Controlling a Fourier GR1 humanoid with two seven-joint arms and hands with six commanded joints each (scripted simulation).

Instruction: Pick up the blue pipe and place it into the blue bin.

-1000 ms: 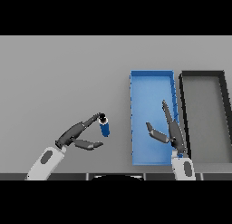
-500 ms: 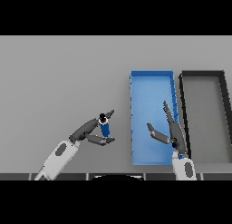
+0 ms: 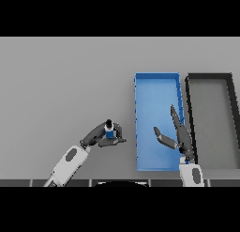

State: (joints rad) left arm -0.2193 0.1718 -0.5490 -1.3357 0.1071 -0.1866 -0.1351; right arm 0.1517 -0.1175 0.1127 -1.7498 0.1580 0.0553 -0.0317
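Left hand (image 3: 104, 135) curled round blue pipe (image 3: 109, 131), fingers and thumb closed on it, pipe upright over grey table (image 3: 65, 85), left of blue bin (image 3: 157, 88) and apart from it. Right hand (image 3: 177, 132) over bin's right side, fingers straight, thumb spread, holding nothing. Dark bin (image 3: 208, 77) just beside blue bin, right.

Left robot hand (image 3: 104, 135) curled, seemingly pinching something; arm enters lower left. Right robot hand (image 3: 177, 132) raised, fingers straight.
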